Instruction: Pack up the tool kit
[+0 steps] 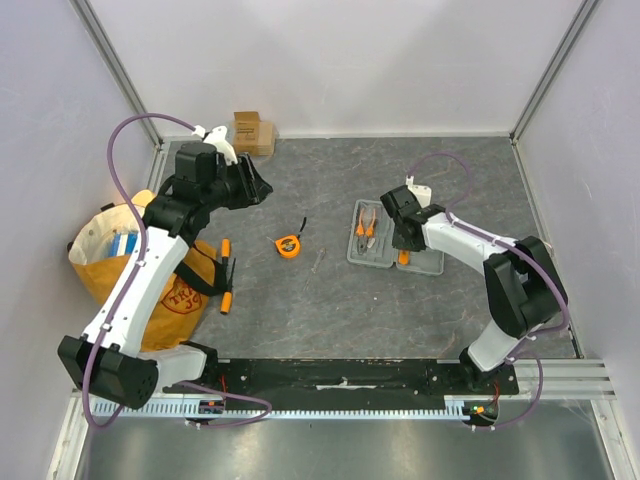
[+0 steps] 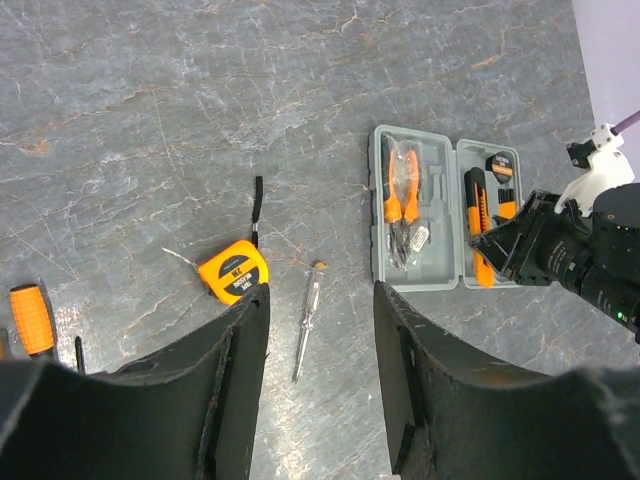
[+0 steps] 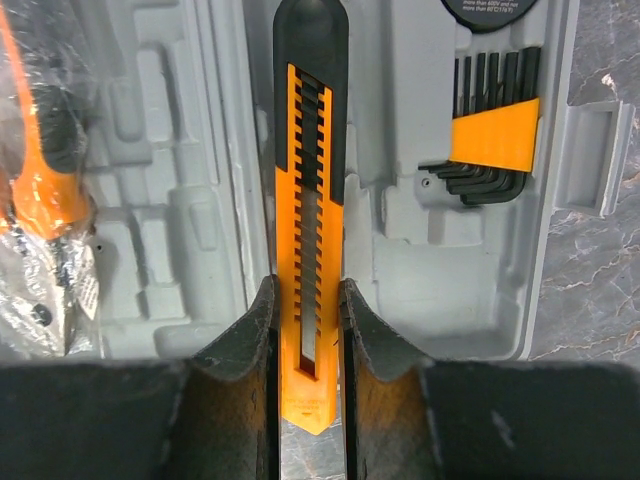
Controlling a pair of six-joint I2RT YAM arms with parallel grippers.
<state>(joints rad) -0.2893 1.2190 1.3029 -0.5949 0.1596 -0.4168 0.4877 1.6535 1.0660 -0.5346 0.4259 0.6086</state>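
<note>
The grey tool case [image 1: 428,266] lies open at centre right, with orange pliers [image 1: 367,228] in its left half. My right gripper [image 1: 403,245] is shut on an orange-and-black utility knife [image 3: 310,200] and holds it lengthwise over the case's right half [image 3: 420,260], beside the black hex keys [image 3: 490,140]. My left gripper [image 1: 258,185] is open and empty, high above the table's back left. Below it lie an orange tape measure [image 2: 233,272] and a clear-handled screwdriver [image 2: 306,320]. Orange-handled screwdrivers [image 1: 226,290] lie by the bag.
A yellow-orange bag [image 1: 110,250] sits at the left edge under my left arm. A small brown cardboard box [image 1: 252,132] stands at the back wall. White walls close in the left, back and right sides.
</note>
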